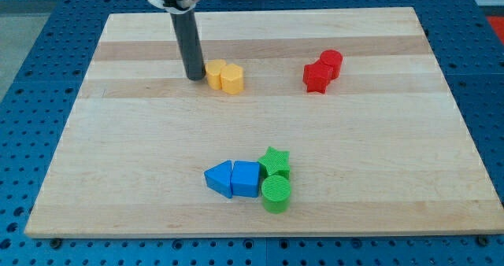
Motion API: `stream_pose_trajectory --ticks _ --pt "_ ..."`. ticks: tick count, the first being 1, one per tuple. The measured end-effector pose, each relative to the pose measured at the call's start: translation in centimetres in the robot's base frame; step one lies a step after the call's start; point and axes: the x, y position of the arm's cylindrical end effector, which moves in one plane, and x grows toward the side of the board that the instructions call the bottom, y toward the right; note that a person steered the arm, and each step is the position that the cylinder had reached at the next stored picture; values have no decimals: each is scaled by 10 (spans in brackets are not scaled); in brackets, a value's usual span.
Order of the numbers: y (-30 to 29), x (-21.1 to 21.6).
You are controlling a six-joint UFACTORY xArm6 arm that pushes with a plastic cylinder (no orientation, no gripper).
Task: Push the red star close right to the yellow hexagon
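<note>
Nearest us sits the green cylinder (276,194), while our tip (194,77), a jawless rod gripping nothing, touches the left of the yellow heart (231,79), and the red star (316,77) lies well apart to its right.

This looks like a robotics lab or test bench. A pale wooden surface (260,152) lies on a blue perforated metal base (31,77) with a regular grid of mounting holes (the kind used for fixing equipment), and a dark rod (189,42) hangs down over it.
</note>
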Motion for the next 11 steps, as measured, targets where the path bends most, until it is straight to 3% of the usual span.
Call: stream_pose_trajectory --ticks 2,3,6,7,11 --pt "17 -15" --pt "21 -50" --pt "178 -56" --pt "204 -56" --pt "207 -32"
